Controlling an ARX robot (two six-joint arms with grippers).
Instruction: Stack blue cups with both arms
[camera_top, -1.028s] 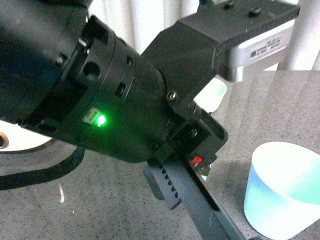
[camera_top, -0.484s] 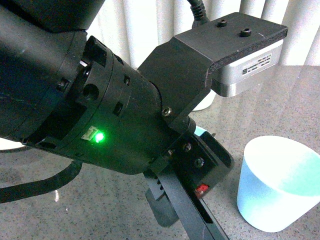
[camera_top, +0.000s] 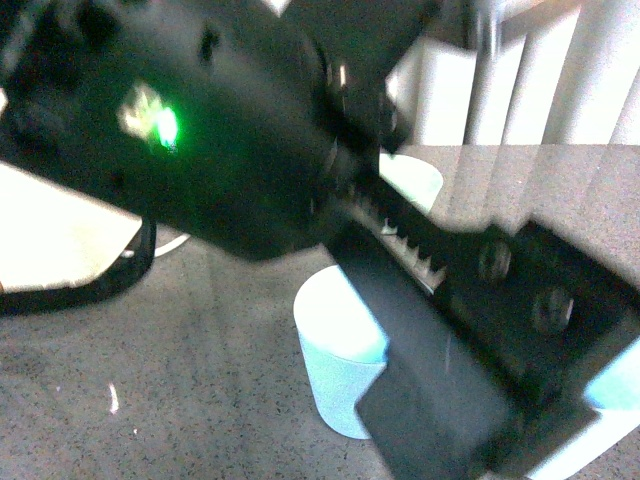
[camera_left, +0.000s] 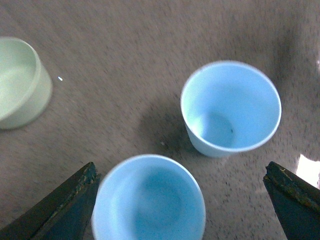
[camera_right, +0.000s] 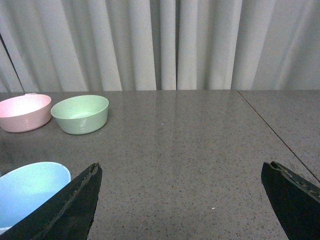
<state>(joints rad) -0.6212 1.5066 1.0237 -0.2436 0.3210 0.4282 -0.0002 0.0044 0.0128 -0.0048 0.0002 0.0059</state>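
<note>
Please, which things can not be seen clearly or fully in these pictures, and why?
Front view: the blurred black arm covers most of the table and part of a blue cup.
Left wrist view: the picture edge cuts off one cup and the green bowl.
Right wrist view: the edge cuts off the pink bowl and one cup.
</note>
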